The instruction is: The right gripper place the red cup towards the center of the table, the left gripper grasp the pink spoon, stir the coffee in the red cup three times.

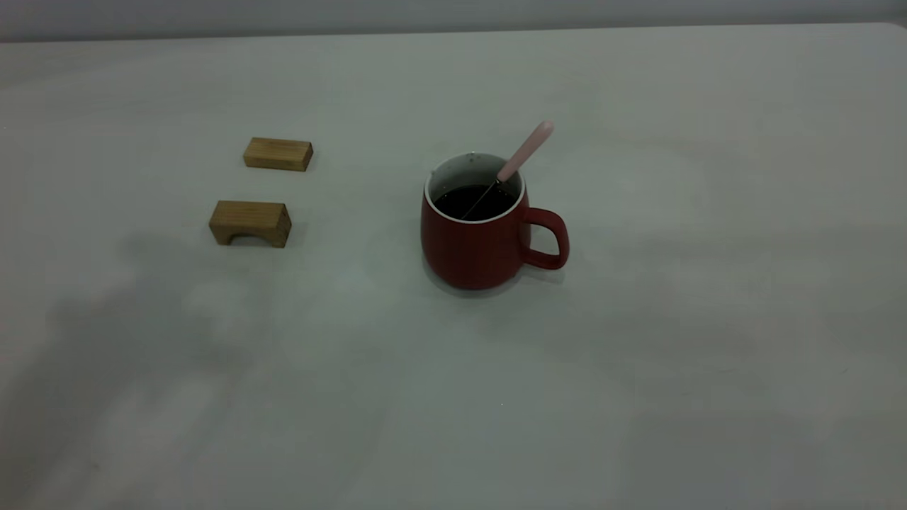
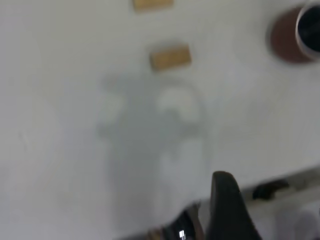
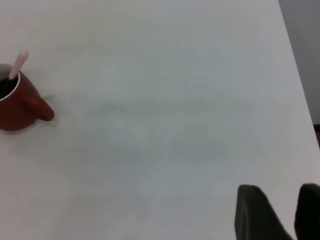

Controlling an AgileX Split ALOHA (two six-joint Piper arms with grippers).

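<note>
The red cup (image 1: 482, 234) sits mid-counter (image 1: 638, 354), pink spoon (image 1: 526, 150) leaning inside. The right gripper (image 3: 280, 210) waits far off, fingers a little apart. The left gripper (image 2: 227, 210) is wide open; whether it is moving I cannot tell. Next, pinch the handle gently and stir slowly.

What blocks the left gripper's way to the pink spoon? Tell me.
Nothing visible does. The pink spoon leans in the red cup, its handle free above the rim. Two wooden blocks lie off to the cup's left on the table.
</note>
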